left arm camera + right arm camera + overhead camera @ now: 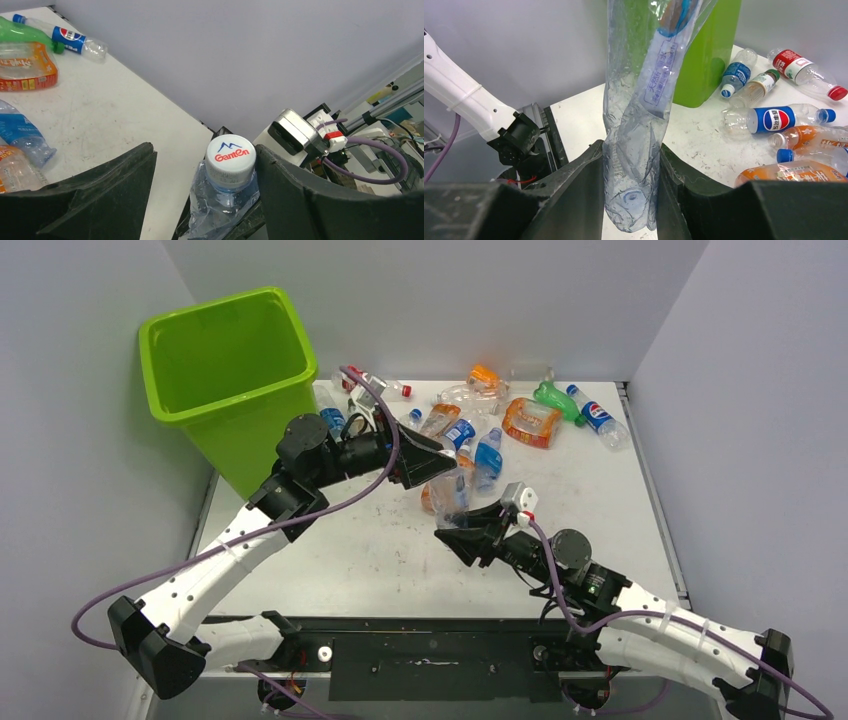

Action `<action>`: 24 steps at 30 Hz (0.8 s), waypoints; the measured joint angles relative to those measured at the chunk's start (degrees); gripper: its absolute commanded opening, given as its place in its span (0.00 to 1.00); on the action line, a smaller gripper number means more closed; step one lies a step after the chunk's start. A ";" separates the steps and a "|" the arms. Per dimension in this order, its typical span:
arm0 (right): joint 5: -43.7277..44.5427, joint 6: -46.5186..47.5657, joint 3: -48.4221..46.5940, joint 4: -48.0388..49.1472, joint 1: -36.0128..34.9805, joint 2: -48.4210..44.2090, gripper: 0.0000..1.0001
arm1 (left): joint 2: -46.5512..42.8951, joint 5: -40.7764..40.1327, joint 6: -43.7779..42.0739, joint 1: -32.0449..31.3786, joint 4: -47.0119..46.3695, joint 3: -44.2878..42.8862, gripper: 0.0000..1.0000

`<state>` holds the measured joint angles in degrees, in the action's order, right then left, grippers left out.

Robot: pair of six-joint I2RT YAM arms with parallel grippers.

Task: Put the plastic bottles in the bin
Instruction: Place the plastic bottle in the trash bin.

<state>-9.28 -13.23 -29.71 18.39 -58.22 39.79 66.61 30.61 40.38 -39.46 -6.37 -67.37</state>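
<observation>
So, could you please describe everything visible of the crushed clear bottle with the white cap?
The crushed clear bottle is thin, crumpled transparent plastic with a pale blue-and-white label and a white cap printed Ganten in red under a blue mountain mark. The right pincer is shut on its base end; the cap end sits inside the open left pincer, close against one side.

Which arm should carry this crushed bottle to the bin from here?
Probably left: the left end effector stands open around the cap of the crushed bottle, that arm beside the bin. The right end effector grips the bottle farther away.
</observation>
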 measured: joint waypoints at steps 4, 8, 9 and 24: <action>0.09 0.20 0.00 0.00 -0.04 0.68 0.14 | 0.17 1.42 0.00 -0.94 0.31 -0.28 0.45; 0.28 0.31 0.00 0.42 -0.44 1.38 0.14 | 0.24 2.82 -0.31 -1.90 0.24 -0.83 0.31; 0.26 0.39 0.00 0.61 -0.50 1.49 0.14 | 0.24 2.97 -0.39 -2.10 0.22 -0.83 0.14; 1.55 -2.75 -3.91 -6.27 -1.14 0.00 0.90 | -5.44 -3.30 -7.93 -0.57 8.02 -2.91 0.00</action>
<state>-7.73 -15.99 -33.63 12.12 -59.35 39.79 61.17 27.31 32.45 -40.03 1.65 -70.28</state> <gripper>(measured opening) 0.897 0.329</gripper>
